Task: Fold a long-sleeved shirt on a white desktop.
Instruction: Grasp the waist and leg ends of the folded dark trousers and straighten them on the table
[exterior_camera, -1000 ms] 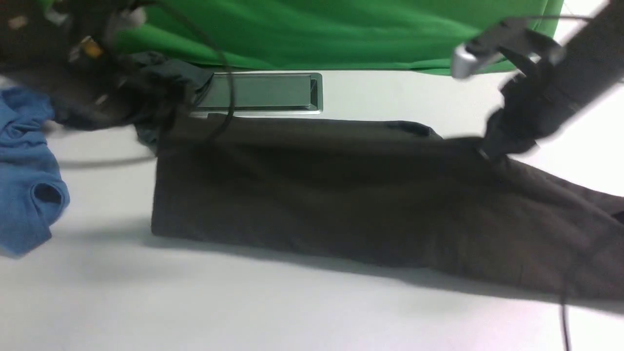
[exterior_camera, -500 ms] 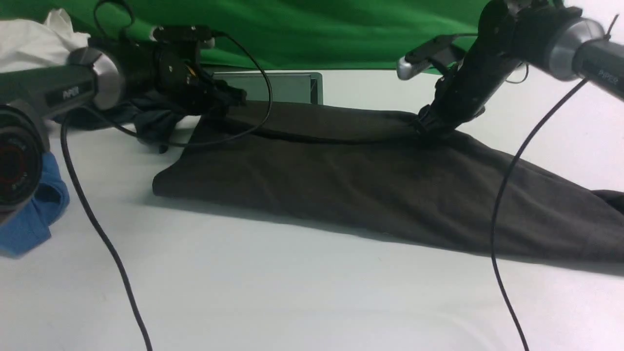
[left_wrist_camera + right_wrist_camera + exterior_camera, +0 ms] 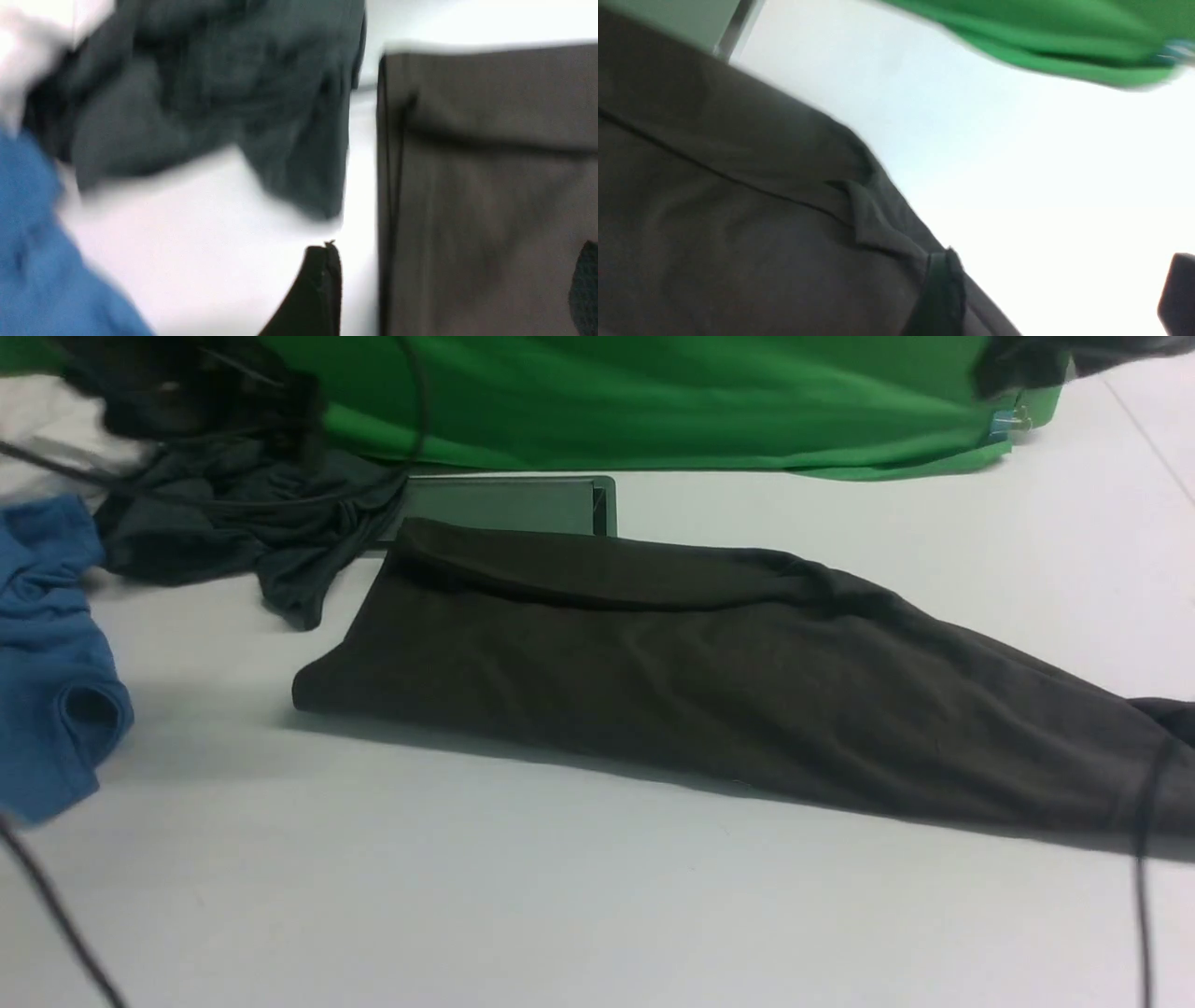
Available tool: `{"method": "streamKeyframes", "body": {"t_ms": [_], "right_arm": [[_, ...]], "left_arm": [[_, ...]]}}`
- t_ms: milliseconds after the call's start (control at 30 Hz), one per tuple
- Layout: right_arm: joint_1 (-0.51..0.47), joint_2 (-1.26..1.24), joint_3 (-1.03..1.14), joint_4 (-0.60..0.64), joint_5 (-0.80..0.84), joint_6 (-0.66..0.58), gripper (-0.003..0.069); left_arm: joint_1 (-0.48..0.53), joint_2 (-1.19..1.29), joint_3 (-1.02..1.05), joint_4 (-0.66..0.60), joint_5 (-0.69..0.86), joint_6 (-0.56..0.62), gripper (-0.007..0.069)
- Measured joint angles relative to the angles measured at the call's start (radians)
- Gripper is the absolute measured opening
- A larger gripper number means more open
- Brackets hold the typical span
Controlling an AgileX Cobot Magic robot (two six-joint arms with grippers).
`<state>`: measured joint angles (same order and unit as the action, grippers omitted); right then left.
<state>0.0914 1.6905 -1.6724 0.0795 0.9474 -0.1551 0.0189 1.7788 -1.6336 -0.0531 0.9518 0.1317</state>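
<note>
- The desk (image 3: pixel 579 905) is broad, smooth and white, with a grey metal hatch (image 3: pixel 504 504) set into it towards the back.
- A green cloth (image 3: pixel 653 401) hangs behind the desk, its hem lying on the surface.
- At the left lie a blue T-shirt (image 3: pixel 47 653) and a crumpled blackish-teal garment (image 3: pixel 233 523). Thin black cables cross the near corners of the front view.
- The long-sleeved shirt (image 3: pixel 700 681) lies flat on the desk, folded into a long dark band. It runs from just in front of the hatch out to the right edge of the front view.
- Both arms show in the front view only as dark blurs at the top corners, the left arm (image 3: pixel 187 383) over the teal garment and the right arm (image 3: pixel 1027 364) against the green cloth. Both are well apart from the shirt.
- In the left wrist view the shirt's short end (image 3: pixel 467 186) lies below the left jaws. One finger (image 3: pixel 320 289) is over bare desk just beside that edge.
- In the right wrist view the shirt's far edge (image 3: pixel 761 210) lies below the right jaws. One finger (image 3: pixel 941 294) is in front of the cloth.
- The left jaws stand wide apart and hold nothing.
- The right jaws also stand wide apart, with no cloth between them.
</note>
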Motion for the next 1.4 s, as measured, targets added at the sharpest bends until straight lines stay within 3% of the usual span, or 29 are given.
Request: {"method": "streamKeyframes", "body": {"t_ms": [233,400,500,533,800,867,967,1067,1100,1233,1400], "right_arm": [[-0.004,-0.265,0.45,0.06,-0.241,0.07,0.0562],[-0.004,-0.328,0.569,0.117,-0.279,0.04,0.0562],[0.009,-0.338,0.584,0.129,-0.295,0.025,0.0562],[0.021,-0.34,0.584,0.13,-0.306,0.012,0.0562],[0.06,-0.341,0.584,0.136,-0.313,-0.026,0.0562],[0.06,-0.341,0.584,0.136,-0.313,-0.026,0.0562],[0.06,-0.341,0.584,0.136,-0.313,-0.029,0.0562],[0.06,-0.342,0.584,0.147,-0.311,-0.031,0.0562],[0.06,-0.345,0.584,0.149,-0.308,-0.031,0.0562],[0.06,-0.379,0.584,0.171,-0.295,-0.018,0.0556],[0.06,-0.452,0.584,0.193,-0.294,-0.014,0.0547]], "left_arm": [[0.135,-0.02,0.348,-0.314,-0.026,0.005,0.0693],[0.154,-0.014,0.549,-0.456,-0.242,0.026,0.0694],[0.154,0.011,0.616,-0.62,-0.378,0.124,0.0694],[0.154,0.039,0.626,-0.746,-0.403,0.213,0.0694],[0.162,0.188,0.612,-1.358,-0.342,0.638,0.0668],[0.164,0.21,0.61,-1.413,-0.303,0.687,0.0624],[0.165,0.235,0.61,-1.439,-0.262,0.738,0.0475],[0.165,0.246,0.611,-1.405,-0.262,0.728,0.0187],[0.165,0.245,0.611,-1.386,-0.264,0.725,0.0143],[0.162,0.198,0.649,-1.32,-0.289,0.693,0.0155],[0.159,0.027,0.864,-1.329,-0.472,0.678,0.0155]]}}
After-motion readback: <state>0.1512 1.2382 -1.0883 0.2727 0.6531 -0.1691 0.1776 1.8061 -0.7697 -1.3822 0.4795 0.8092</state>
